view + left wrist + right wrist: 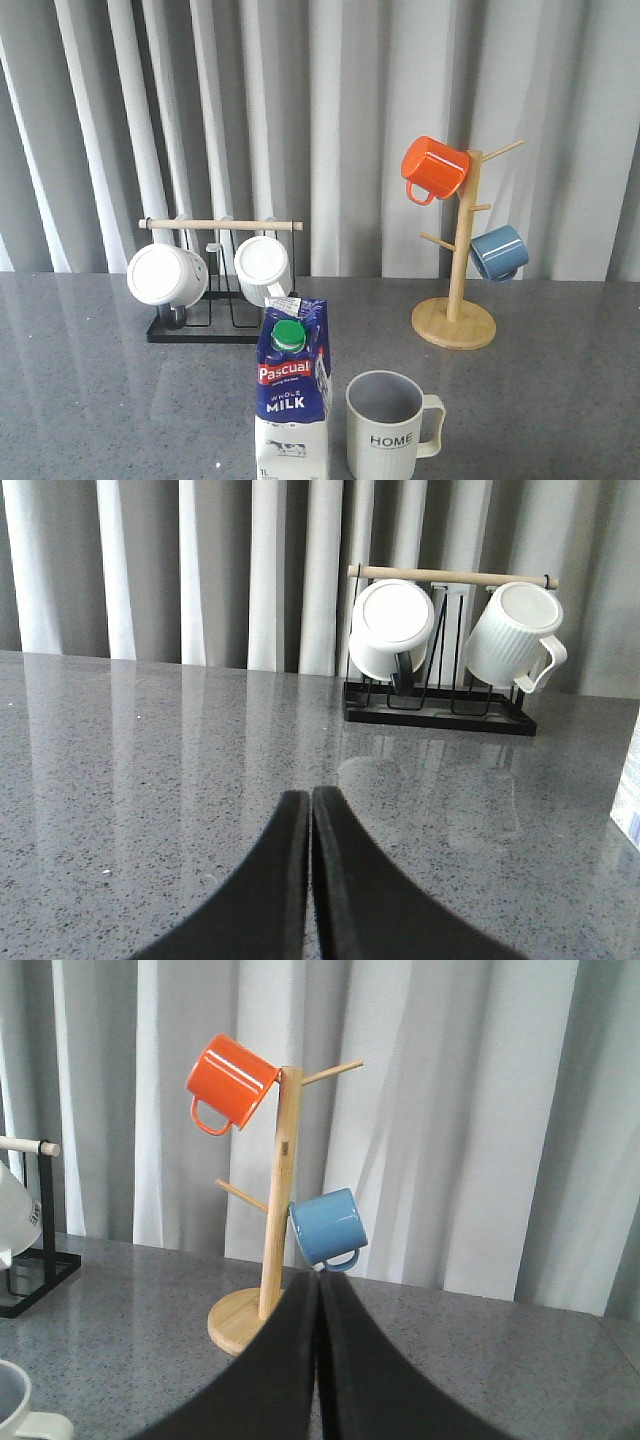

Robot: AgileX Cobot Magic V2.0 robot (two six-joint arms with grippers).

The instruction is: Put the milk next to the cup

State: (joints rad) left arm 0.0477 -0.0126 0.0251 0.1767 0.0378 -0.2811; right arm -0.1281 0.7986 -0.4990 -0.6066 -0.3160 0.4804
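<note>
The milk already stands upright just left of the cup on the worktop, so with both the left hand and the right hand pressed together and empty, nothing seems left but staying clear.

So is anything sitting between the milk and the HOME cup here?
Nothing visible. In the front view the milk already stands upright just left of the cup, with only a narrow strip of bare table between them. Both grippers' jaws are shut and empty.
</note>
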